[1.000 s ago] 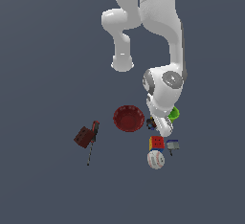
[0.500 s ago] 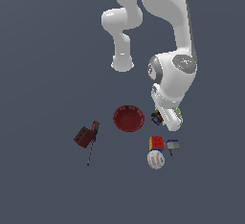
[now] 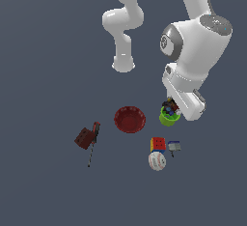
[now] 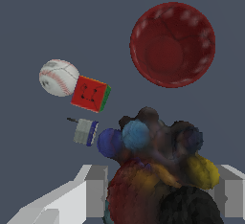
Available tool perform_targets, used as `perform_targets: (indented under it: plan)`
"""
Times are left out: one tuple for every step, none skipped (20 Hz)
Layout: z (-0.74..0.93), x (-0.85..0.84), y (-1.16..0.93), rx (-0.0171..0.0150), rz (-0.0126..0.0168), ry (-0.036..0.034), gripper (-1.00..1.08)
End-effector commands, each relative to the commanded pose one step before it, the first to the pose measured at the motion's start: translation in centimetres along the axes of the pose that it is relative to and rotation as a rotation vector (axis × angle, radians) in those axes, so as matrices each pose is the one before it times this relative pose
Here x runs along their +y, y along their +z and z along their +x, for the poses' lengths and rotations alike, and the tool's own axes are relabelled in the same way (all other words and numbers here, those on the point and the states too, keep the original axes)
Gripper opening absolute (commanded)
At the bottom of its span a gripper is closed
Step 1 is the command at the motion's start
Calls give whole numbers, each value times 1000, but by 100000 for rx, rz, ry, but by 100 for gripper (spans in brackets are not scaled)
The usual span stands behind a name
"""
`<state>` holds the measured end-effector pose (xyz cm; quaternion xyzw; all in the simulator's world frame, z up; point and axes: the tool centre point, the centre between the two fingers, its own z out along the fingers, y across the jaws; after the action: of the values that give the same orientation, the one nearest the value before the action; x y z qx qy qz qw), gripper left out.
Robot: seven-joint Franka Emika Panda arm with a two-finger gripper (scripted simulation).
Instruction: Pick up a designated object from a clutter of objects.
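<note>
arm: risen since 1.0 s ago; dark cluster [image 4: 158,170]: lifted in jaws, now above green cup [image 3: 168,118]

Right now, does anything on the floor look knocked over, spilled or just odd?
Nothing looks spilled or broken. The red bowl sits upright, and the colour cube and baseball lie close together. The one oddity: the dark red tool lies well apart, at the exterior view's left.
</note>
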<state>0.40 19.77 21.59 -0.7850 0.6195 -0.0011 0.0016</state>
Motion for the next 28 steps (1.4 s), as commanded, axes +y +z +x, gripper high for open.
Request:
perform_targets:
  plan:
    - [-424,-304,-2716,13,28,20,-100]
    - [-167,-143,-1010,4,-48,6,-100]
    - [-169,-133,-1034,0,0,0,-100]
    - [-166,-148,-1001,3,-48,7,-100]
    - [-169,-137,-1025,0,0,0,-100]
    - [-169,-140,-1020,0,0,0,-100]
    - [-162,-163,-975,3,-68,12,-100]
    - [-168,-145,-1010,0,0,0,-100]
    - [-168,-148,-1004,0,0,0,-100]
    - [-154,-170,-931,1,-67,15,-100]
    - [-154,-143,-915,0,0,0,-100]
    - [-145,-137,-859,0,0,0,-100]
    - [-136,-132,-803,0,0,0,-100]
    - [-116,-152,-709,-1,-66,19,-100]
    - [-119,-121,-695,0,0,0,-100]
    - [-111,-116,-641,0,0,0,-100]
    - [-93,-129,-561,-1,-47,15,-100]
    - [-94,-104,-538,0,0,0,-100]
    - [-85,-96,-487,0,0,0,-100]
    - [-77,-88,-437,0,0,0,-100]
    - [-69,-81,-389,0,0,0,-100]
    - [-61,-74,-342,0,0,0,-100]
    - [-53,-67,-297,0,0,0,-100]
    - [-37,-81,-226,0,-47,14,-100]
    - [-39,-54,-213,0,0,0,-100]
    - [-32,-47,-173,0,0,0,-100]
    - [-25,-41,-136,0,0,0,-100]
    - [-19,-33,-101,0,0,0,-100]
